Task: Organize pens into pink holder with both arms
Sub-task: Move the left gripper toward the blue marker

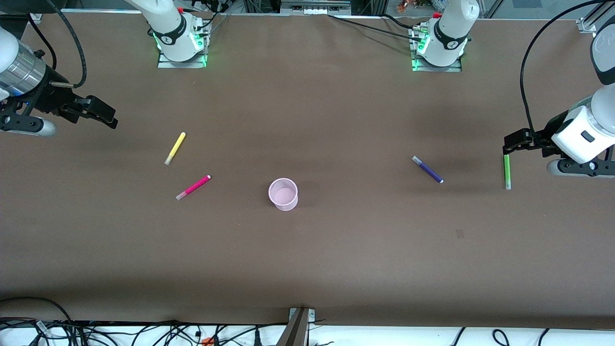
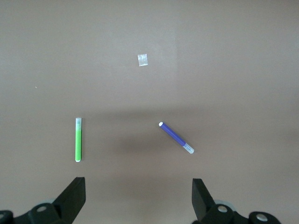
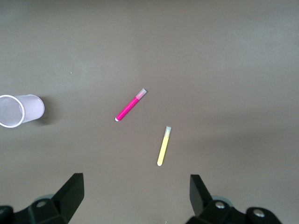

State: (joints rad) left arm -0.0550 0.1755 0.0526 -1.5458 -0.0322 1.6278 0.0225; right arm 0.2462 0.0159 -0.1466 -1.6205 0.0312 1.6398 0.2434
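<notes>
Both my arms hang raised over the table's two ends, grippers pointing almost straight down. My left gripper [image 2: 138, 198] is over bare table by the green pen [image 1: 507, 171], jaws spread wide, nothing between them. My right gripper [image 3: 136, 196] is up at its own end, jaws equally released. The holder [image 1: 283, 193] stands upright mid-table. From it, the magenta pen [image 1: 193, 187] lies at nine o'clock, the yellow pen [image 1: 175, 148] at ten, the purple pen [image 1: 427, 169] at three. In the right wrist view the holder's rim [image 3: 9, 111] is cut off by the frame edge.
</notes>
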